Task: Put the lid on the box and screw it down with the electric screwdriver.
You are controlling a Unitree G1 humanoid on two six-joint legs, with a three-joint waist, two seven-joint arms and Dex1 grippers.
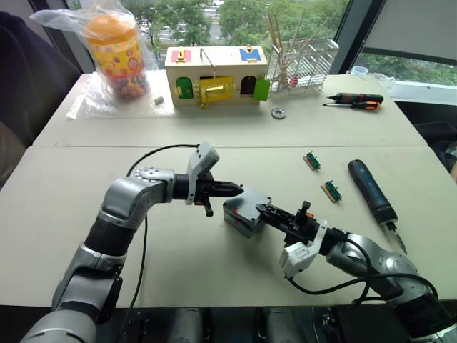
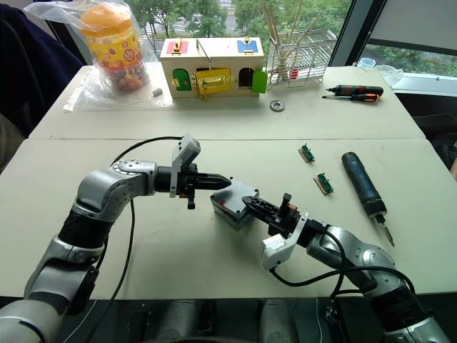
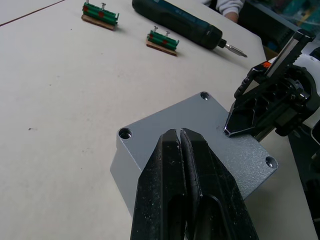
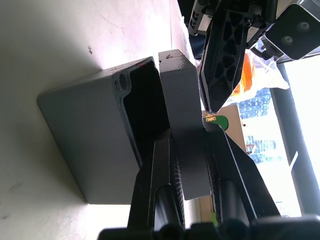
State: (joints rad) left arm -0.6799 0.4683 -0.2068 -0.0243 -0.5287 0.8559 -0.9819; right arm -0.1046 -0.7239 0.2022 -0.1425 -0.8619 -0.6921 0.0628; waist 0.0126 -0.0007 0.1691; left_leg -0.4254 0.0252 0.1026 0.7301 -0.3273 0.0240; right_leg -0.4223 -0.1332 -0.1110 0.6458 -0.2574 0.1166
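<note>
Grey lid [image 3: 200, 135], grey box [image 4: 95, 145], dark blue-black electric screwdriver [image 1: 371, 191].

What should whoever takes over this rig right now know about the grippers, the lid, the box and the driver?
Left gripper: shut, empty, tips just above the lid.
Right gripper: shut on the lid's edge, one finger inside the box, one outside.
Lid: over the box at mid table but tilted, one side lifted; not seated.
Electric screwdriver: lying untouched on the table to the robot's right, beside two small green boards.
Done: lid brought to the box.
Left: seat the lid flush, pull the right gripper out, pick up the driver, drive the corner screws. No screws visible in the corner holes.
</note>
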